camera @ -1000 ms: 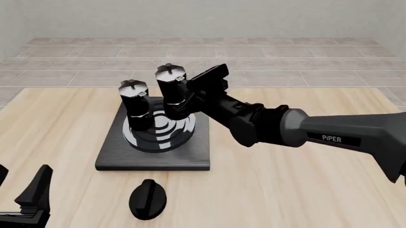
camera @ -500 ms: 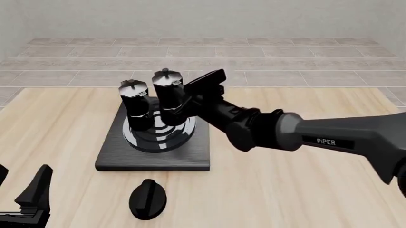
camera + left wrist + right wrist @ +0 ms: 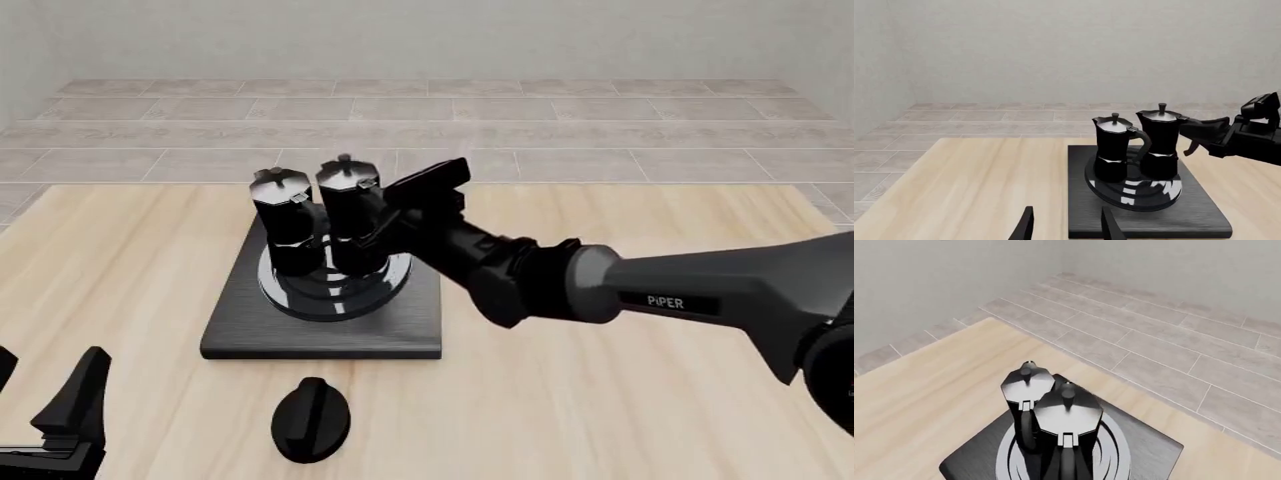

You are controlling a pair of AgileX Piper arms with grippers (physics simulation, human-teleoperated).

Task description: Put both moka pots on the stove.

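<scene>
Pale wood table (image 3: 641,400) against a tiled floor (image 3: 601,130) and plain grey wall: the right gripper (image 3: 387,215) reaches across to the handle side of one pot (image 3: 350,215), its fingers clamped on that pot's handle, though the pot hides the tips in the front view and the right wrist view shows both pots' lids and handles directly ahead. That pot is held upright just above the silver rings of the stove (image 3: 400,330), just below and ahead of the gripper. Just beyond it, on the far side from the gripper, the second pot (image 3: 283,225) stands upright on the same rings, the two nearly touching. Nearer the arms' side, off the stove's front edge, a black oval knob (image 3: 311,418) lies on the wood. Well apart from all this, low at the table's near corner, the left gripper (image 3: 1066,227) hangs with its fingers moderately spread and nothing between them, facing both pots.
</scene>
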